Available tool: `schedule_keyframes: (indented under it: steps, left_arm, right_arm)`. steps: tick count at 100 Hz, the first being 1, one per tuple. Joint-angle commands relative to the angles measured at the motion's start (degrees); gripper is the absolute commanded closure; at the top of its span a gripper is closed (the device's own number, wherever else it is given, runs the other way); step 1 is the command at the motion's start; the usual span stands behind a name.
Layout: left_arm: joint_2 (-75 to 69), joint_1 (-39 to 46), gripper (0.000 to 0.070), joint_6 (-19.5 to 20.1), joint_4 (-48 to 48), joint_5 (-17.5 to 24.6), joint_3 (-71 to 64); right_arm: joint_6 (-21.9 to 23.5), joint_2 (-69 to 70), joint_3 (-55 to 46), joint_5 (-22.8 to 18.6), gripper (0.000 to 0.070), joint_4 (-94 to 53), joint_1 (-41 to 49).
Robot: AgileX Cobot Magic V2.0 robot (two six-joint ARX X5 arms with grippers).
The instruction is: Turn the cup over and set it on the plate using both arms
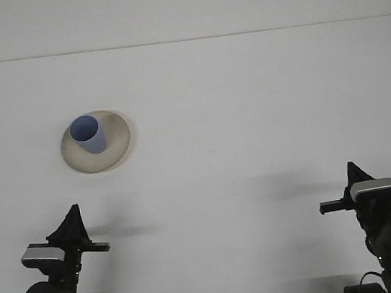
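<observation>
Nearest the camera, the left gripper (70, 224) sits low at the table's (249, 110) front-left edge and the right gripper (355, 175) at its front-right; both claws are pressed together. Farther back on the left, well apart from both, the blue cup (88, 134) stands mouth-up on the beige plate (115, 144)

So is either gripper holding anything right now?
No. The left gripper and right gripper sit apart from the blue cup, which stands on the plate.
</observation>
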Motion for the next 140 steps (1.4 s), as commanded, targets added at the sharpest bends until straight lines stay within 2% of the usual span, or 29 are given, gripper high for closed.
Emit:
schedule_keyframes:
  steps: [1, 26, 45, 76, 140]
  left_arm:
    - [-0.07, -0.07, 0.0689, 0.09, 0.61, -0.13, -1.09]
    - [-0.07, -0.07, 0.0689, 0.09, 0.61, -0.13, -1.09]
    - [-0.07, -0.07, 0.0689, 0.07, 0.61, -0.13, -1.09]
    - [-0.07, -0.07, 0.0689, 0.09, 0.55, -0.13, -1.09]
    - [-0.07, -0.07, 0.0689, 0.09, 0.52, -0.13, -1.09]
  right_arm:
    - [-0.24, -1.27, -0.5, 0.17, 0.0697, 1.18, -0.04]
    - [-0.22, -13.03, -11.67, 0.2, 0.0697, 10.78, -0.09]
    - [0.42, -22.4, -19.15, 0.2, 0.0697, 11.28, -0.09]
    - [3.3, -22.29, -28.15, 0.07, 0.0697, 22.18, -0.13]
    - [4.5, -22.29, -30.71, -0.2, 0.0697, 25.0, -0.07]
